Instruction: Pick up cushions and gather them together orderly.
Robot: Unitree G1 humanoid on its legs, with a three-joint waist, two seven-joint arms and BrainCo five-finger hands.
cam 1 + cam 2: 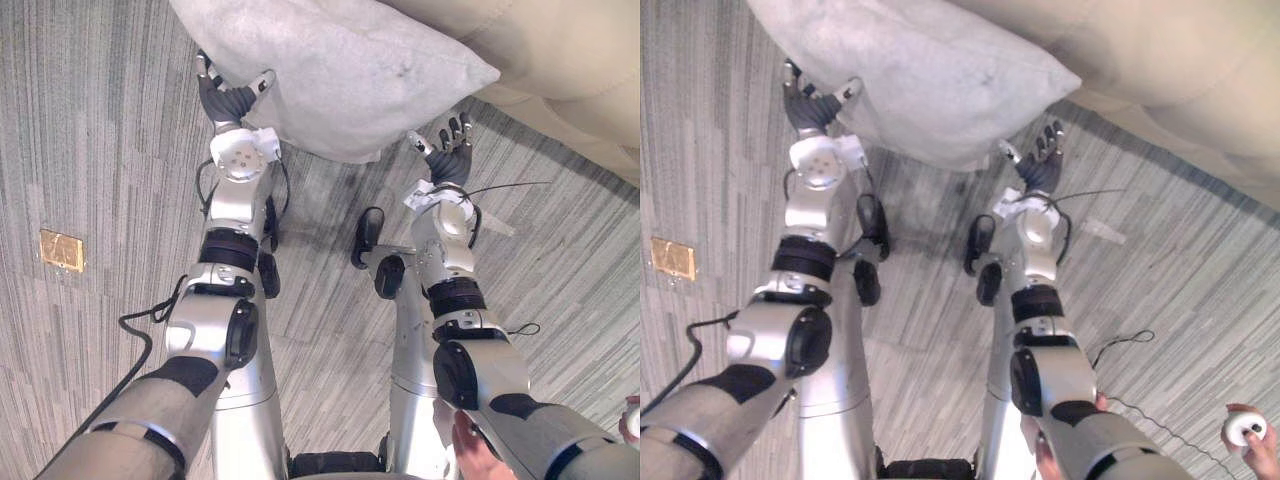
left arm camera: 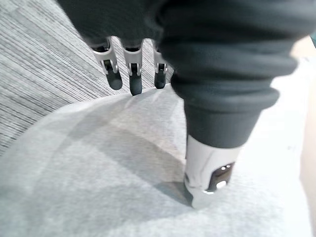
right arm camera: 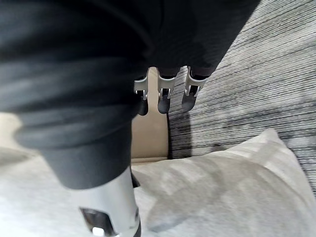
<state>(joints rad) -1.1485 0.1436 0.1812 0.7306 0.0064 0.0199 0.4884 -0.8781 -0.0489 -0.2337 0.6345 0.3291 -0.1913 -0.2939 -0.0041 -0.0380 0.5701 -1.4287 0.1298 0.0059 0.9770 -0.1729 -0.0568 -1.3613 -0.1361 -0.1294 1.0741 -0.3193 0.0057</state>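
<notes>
A large light grey cushion (image 1: 340, 70) lies on the carpet, leaning against a beige sofa (image 1: 560, 60). My left hand (image 1: 230, 100) is at the cushion's left edge, open, with straight fingers (image 2: 133, 74) reaching past the fabric and the thumb resting on the cushion (image 2: 123, 173). My right hand (image 1: 447, 150) is just below the cushion's right corner, open with its fingers (image 3: 165, 96) spread and nothing in them. In the right wrist view the cushion's corner (image 3: 222, 187) lies close under the palm, and the sofa's base (image 3: 148, 138) is beyond the fingers.
Grey striped carpet (image 1: 100, 150) covers the floor. A brass floor plate (image 1: 62, 250) is set into it at the left. A person's hand (image 1: 1250, 430) holding a small white round thing shows at the lower right, and another hand (image 1: 475, 450) by my right arm.
</notes>
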